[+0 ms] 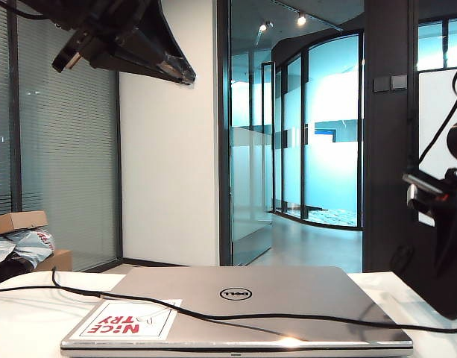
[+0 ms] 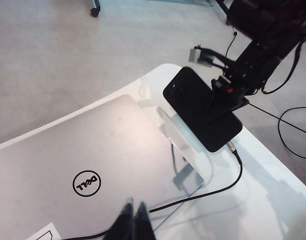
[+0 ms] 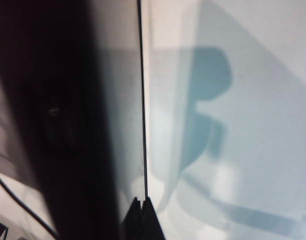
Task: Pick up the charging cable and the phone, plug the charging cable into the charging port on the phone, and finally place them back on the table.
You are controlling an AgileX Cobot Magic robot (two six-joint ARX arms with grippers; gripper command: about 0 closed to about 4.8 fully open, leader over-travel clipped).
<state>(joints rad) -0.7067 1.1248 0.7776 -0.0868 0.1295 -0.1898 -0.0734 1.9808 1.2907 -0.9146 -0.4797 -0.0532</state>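
Black and limp, the charging cable (image 1: 288, 319) is found draped over the silver laptop (image 1: 303, 291) at 6 o'clock in the exterior view; only its stiff plug (image 2: 231, 146) is judged fit to be gripped. The left gripper (image 2: 134, 220), pressed together on nothing, is poised at 11 o'clock. Farther off at 3 o'clock, over the table (image 2: 262, 200) corner, the phone (image 2: 187, 97) is pinched by the right gripper (image 3: 143, 210), the plug appearing to meet its short edge; the rigid, glossy slab is judged slippery and best clamped across its flat faces.

left hand (image 2: 133, 212) raised, fingers pressed together; right hand (image 3: 141, 207) likewise closed.
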